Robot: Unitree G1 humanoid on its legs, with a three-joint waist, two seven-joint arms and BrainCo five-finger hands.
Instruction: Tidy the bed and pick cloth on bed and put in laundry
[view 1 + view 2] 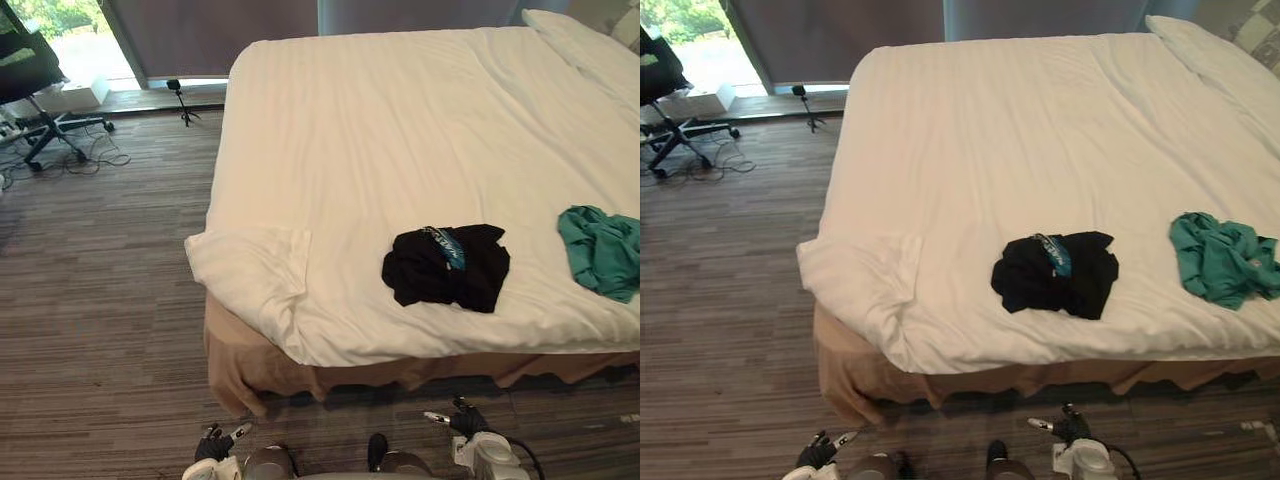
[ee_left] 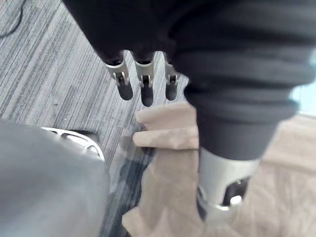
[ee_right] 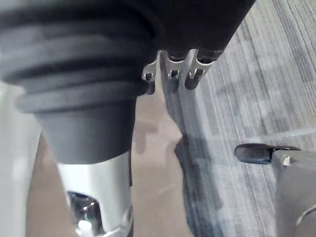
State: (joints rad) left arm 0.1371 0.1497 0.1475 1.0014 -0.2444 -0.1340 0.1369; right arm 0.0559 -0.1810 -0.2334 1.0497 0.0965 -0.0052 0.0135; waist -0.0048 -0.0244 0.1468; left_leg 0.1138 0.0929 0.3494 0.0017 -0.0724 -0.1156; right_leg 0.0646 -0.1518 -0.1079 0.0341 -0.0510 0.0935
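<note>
A crumpled black cloth [image 1: 445,265] with a blue patch lies on the white bed [image 1: 400,130], close to its near edge. A teal cloth [image 1: 603,250] is bunched further right on the same edge. Both my hands hang low over the floor in front of the bed. My left hand [image 1: 215,445] is open, its fingers [image 2: 143,84] straight above the beige bed skirt [image 2: 168,138]. My right hand [image 1: 465,420] is open too, its fingers [image 3: 173,69] pointing down beside the skirt. Neither hand touches any cloth.
The duvet's near left corner [image 1: 250,270] is folded and rumpled over the bed skirt [image 1: 260,365]. A pillow [image 1: 590,45] lies at the far right. An office chair [image 1: 30,70], floor cables [image 1: 95,155] and a small tripod [image 1: 183,100] stand by the window at the far left.
</note>
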